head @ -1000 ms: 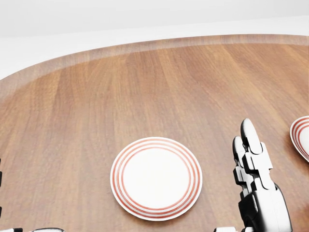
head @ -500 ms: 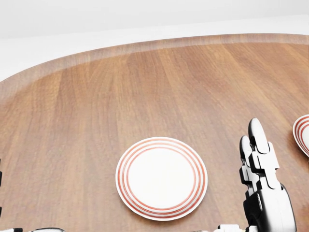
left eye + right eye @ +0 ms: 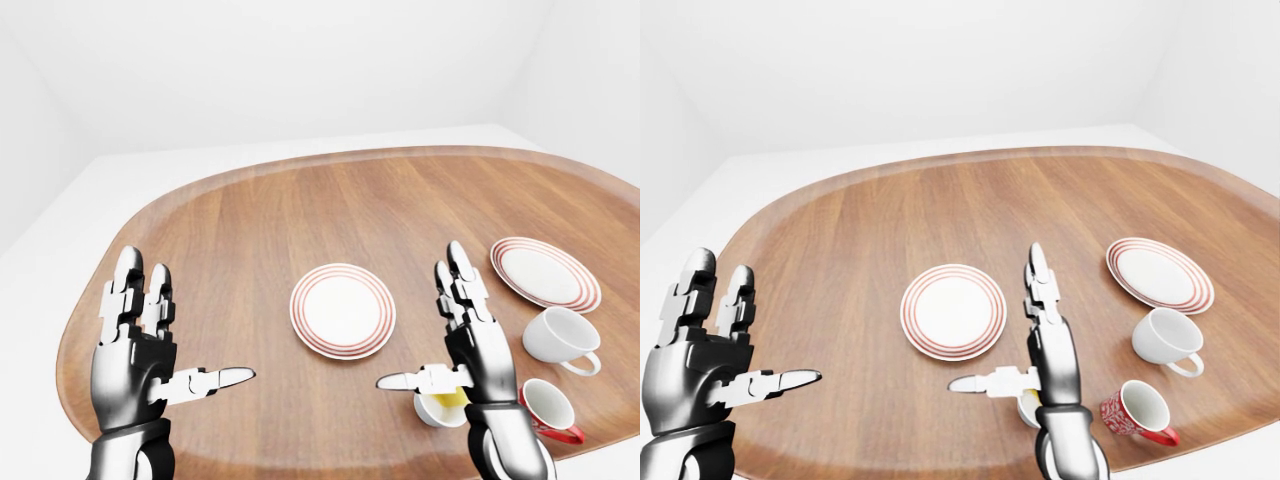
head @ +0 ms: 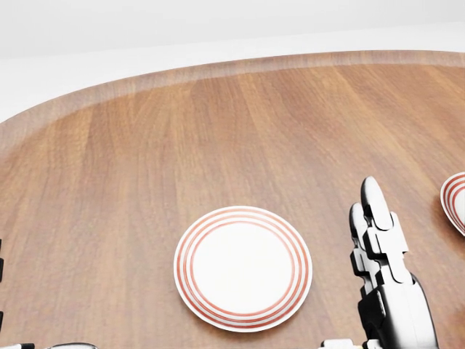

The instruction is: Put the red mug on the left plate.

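Observation:
The red mug stands upright near the table's bottom right edge, white inside, with its handle pointing right. The left plate, white with red rings, lies mid-table with nothing on it and also fills the lower middle of the head view. My right hand is open with its fingers pointing up. It hovers between the plate and the mug and touches neither. My left hand is open at the lower left, far from both.
A second ringed plate lies at the right, with a white mug below it. A small yellow-filled cup sits partly behind my right hand. The oval wooden table ends close below the mugs.
The head view shifted slightly, moving the plate a little right. My right hand shifted slightly right, then back left. Nothing was grasped.

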